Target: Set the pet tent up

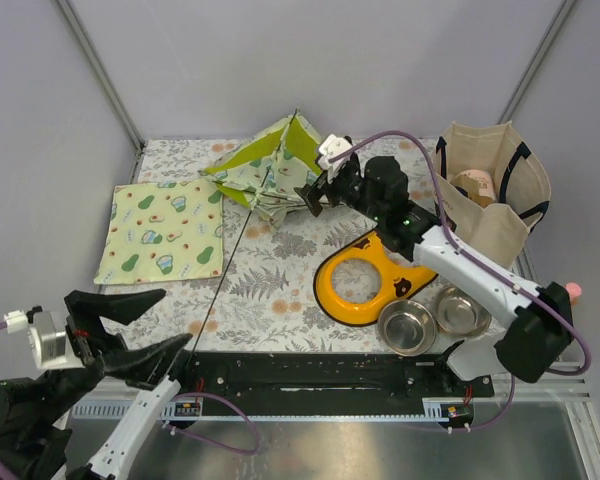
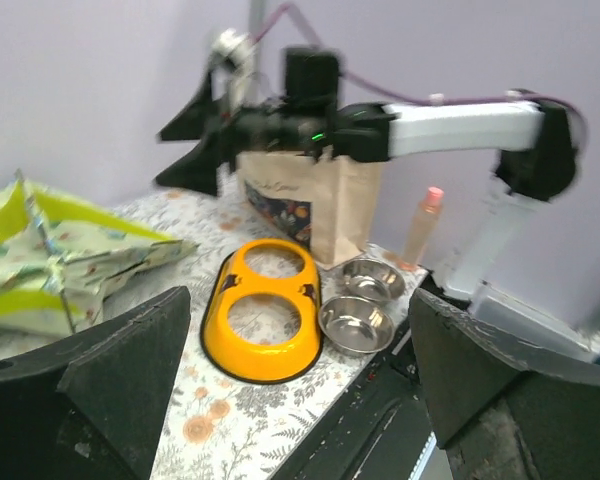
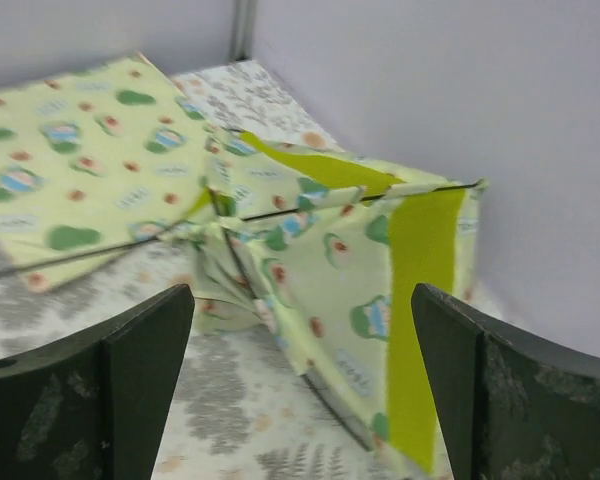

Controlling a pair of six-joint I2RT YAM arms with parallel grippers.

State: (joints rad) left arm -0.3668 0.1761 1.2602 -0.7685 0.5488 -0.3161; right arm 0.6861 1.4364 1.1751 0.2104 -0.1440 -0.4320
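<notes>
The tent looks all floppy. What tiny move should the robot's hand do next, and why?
Probably the right hand should ease forward and close on the pet tent at its top edge. That hand is open right beside the tent and holds nothing. The tent lies crumpled, and one long black pole sticks out loose across the table.

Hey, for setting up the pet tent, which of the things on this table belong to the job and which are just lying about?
For the job: pet tent, its long black pole, avocado-print mat, right claw open, facing the tent.
Just lying about: orange feeder, two steel bowls, tote bag, pink-capped bottle.
</notes>
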